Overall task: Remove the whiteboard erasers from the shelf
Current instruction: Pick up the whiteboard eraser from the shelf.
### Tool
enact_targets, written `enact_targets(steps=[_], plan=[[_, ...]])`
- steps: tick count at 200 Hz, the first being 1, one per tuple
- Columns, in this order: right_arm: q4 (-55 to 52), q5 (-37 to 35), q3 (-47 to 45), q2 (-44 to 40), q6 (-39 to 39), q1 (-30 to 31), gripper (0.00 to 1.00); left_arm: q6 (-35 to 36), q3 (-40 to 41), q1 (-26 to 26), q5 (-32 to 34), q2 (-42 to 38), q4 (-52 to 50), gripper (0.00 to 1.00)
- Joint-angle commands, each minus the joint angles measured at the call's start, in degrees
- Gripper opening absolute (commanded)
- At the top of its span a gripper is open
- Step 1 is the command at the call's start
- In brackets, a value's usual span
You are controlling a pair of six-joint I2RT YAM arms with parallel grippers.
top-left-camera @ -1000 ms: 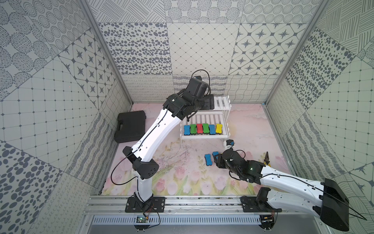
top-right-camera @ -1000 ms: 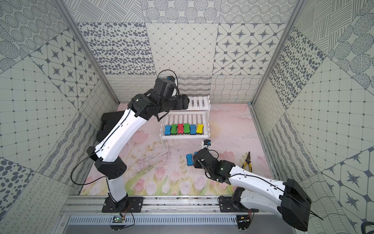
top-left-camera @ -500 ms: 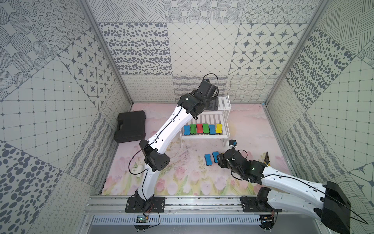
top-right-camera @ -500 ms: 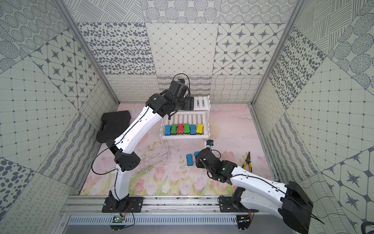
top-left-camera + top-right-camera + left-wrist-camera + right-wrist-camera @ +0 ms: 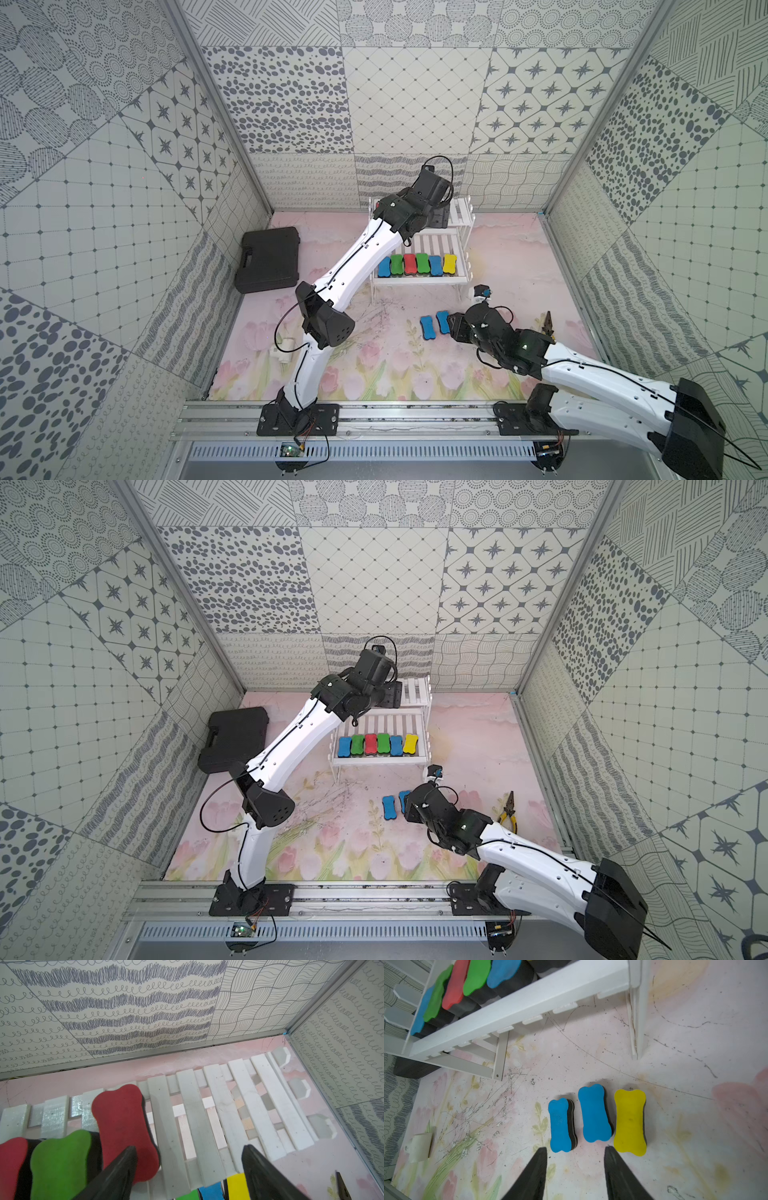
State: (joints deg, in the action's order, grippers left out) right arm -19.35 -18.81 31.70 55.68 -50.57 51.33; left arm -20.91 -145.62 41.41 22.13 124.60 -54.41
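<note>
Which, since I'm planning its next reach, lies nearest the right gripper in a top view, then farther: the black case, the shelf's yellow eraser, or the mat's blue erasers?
1. Blue erasers: on the mat, right beside the right gripper.
2. Yellow eraser: lower shelf tier, right end of the row.
3. Black case: far left, by the wall.

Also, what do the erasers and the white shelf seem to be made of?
The erasers look like soft foam: matte coloured tops with rounded edges over a dark, felt-like base. The shelf looks like white-painted wood, perhaps plastic: flat slats with small nail-like dots, slightly glossy; the pictures cannot settle which.
</note>
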Motion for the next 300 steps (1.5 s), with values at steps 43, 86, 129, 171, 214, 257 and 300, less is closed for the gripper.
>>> enact_targets(steps=[43,86,129,171,214,257,300], plan=[[0.79,0.26,-2.17,-1.07,0.29,-0.64,0.49,0.42,1.5,1.56,-1.73,-2.18,-1.84,0.82],[0.85,0.53,-2.23,-0.53,0.12,-1.23,0.49,0.87,-2.03,1.65,-1.11,-3.36,-2.92,0.82],[0.82,0.7,-2.18,-0.42,-0.06,-1.48,0.49,0.92,-2.7,1.33,6.61,-2.27,-5.38,0.82],[0.79,0.79,-2.17,-0.6,-0.26,-1.57,0.49,-0.54,-3.01,0.34,8.68,-0.63,-6.33,0.81],[0.79,0.97,-2.3,-0.84,-0.15,-1.9,0.49,-1.04,-3.0,-0.63,8.5,0.25,-6.31,0.79],[0.75,1.32,-2.08,-0.85,0.07,-2.42,0.49,-1.16,-3.35,-1.19,6.76,1.22,-6.4,0.74],[0.76,1.42,-2.06,-0.87,0.09,-2.84,0.49,-1.67,-4.16,-1.47,5.21,1.87,-6.51,0.68]])
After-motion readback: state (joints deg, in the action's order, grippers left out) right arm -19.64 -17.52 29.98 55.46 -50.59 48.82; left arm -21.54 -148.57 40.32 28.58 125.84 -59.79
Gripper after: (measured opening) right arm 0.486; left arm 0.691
